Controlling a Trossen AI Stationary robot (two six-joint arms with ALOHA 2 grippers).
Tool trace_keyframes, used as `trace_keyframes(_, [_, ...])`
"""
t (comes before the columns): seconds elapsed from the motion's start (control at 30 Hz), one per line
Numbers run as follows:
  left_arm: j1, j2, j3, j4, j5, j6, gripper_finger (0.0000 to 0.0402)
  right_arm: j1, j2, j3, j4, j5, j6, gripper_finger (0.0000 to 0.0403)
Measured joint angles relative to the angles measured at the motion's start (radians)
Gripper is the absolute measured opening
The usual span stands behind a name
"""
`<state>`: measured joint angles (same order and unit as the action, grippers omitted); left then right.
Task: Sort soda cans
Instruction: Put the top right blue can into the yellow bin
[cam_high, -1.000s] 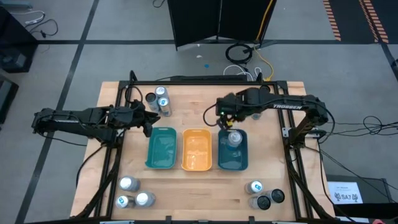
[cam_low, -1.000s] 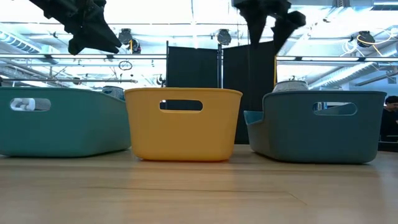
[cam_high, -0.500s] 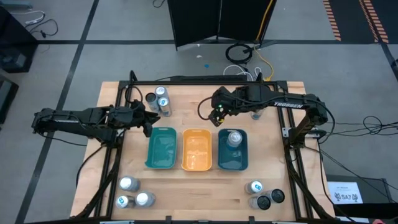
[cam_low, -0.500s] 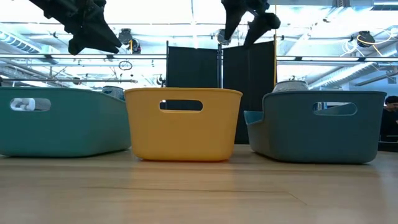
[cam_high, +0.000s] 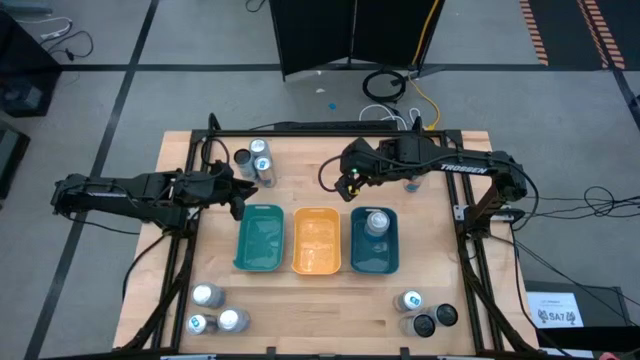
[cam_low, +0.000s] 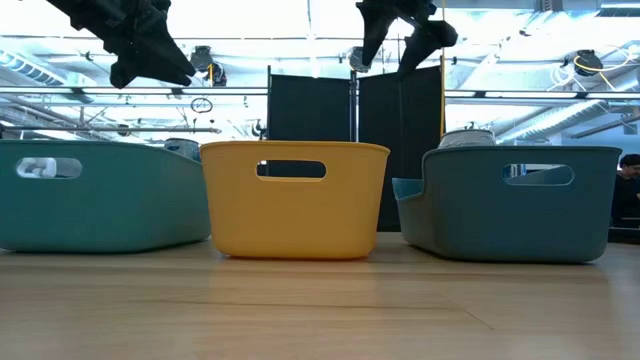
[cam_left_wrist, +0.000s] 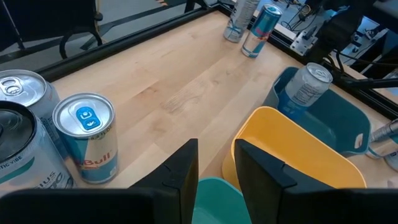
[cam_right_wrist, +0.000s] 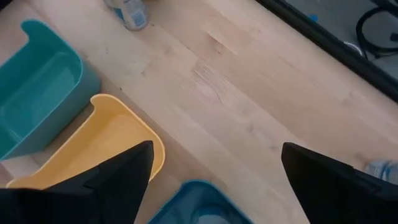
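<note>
Here's the right gripper (cam_high: 347, 181) up over the far side of the table, just beyond the far ends of the orange tray (cam_high: 316, 241) and the blue tray (cam_high: 375, 255), fingers spread wide and carrying nothing. In the right wrist view those two dark fingers (cam_right_wrist: 118, 180) stand well apart with bare wood between them. One silver-topped soda can (cam_high: 376, 221) stands upright in the far half of the blue tray, its top just showing above the rim in the low view (cam_low: 467, 137). The teal tray (cam_high: 261, 238) on the left holds no can. The left gripper (cam_high: 238, 194) hangs at the teal tray's far-left corner, fingers slightly apart and empty. Just beyond it a cluster of cans (cam_high: 255, 160) waits at the far-left of the table, and the left wrist view shows one with a blue top mark (cam_left_wrist: 84, 134) upright beside silver ones. Down at the near-left corner stand three more cans (cam_high: 214, 312), and at the near-right corner another group (cam_high: 424, 314), a blue-marked one beside dark ones.
</note>
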<state>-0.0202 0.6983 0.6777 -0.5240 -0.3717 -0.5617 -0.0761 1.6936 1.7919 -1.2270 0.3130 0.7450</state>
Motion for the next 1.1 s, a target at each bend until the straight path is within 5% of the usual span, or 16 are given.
trace_keyframes(0.5, [0.000,0.000,0.000,0.000,0.000,0.001,0.0115,0.017,0.003,-0.022,0.004,0.023,0.227,0.0389])
trace_keyframes(0.8, [0.000,0.000,0.000,0.000,0.000,0.001,0.0115,-0.015,0.007,-0.023,-0.338,0.086,0.469,0.0389])
trace_keyframes(1.1, [0.000,0.000,0.000,-0.002,0.000,0.001,0.0115,-0.084,-0.046,-0.175,-0.327,0.027,0.574,0.0389])
